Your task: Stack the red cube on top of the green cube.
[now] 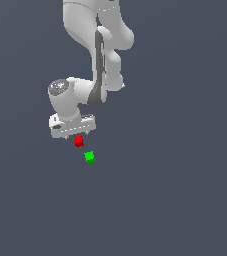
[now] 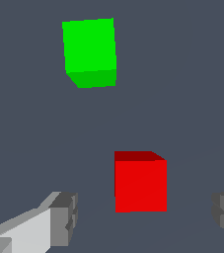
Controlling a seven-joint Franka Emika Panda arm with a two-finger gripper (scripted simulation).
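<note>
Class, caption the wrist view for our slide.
Open gripper straddles the red cube; green cube sits apart.

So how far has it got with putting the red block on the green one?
Early days. Done: the gripper has been brought right over the red cube. In hand: in the wrist view the fingers stand open either side of the red cube, not touching it. Left: close on it, lift it, carry it across and set it on the green cube, which sits apart with nothing on top.

I see open floor all round; only the green cube [image 1: 89,157] stands near the red cube [image 1: 78,141], at its 5 o'clock in the exterior view, apart
</note>
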